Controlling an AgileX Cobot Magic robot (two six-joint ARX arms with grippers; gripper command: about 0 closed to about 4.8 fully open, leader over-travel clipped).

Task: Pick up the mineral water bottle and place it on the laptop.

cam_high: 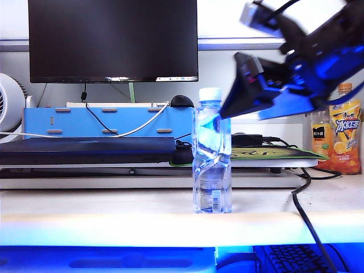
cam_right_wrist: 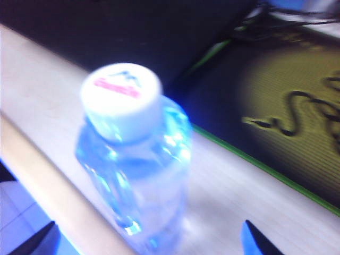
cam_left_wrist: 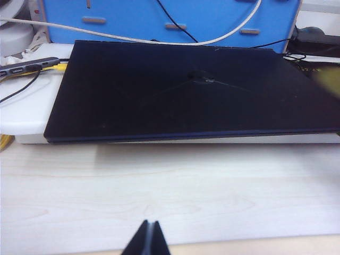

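- The mineral water bottle [cam_high: 211, 153] is clear, with a white cap, twisted waist and pale blue label; it stands upright near the tabletop's [cam_high: 114, 210] front edge.
- The laptop [cam_high: 85, 150] lies closed and flat behind it, to the left in the exterior view.
- The right gripper [cam_right_wrist: 149, 239] hangs beside the bottle's upper part, fingers spread wide, holding nothing.
- The left gripper [cam_left_wrist: 147, 239] sits low before the laptop, fingers pressed together.
- A green-edged mouse mat [cam_high: 267, 153] and an orange drink bottle [cam_high: 344, 136] lie to the right.
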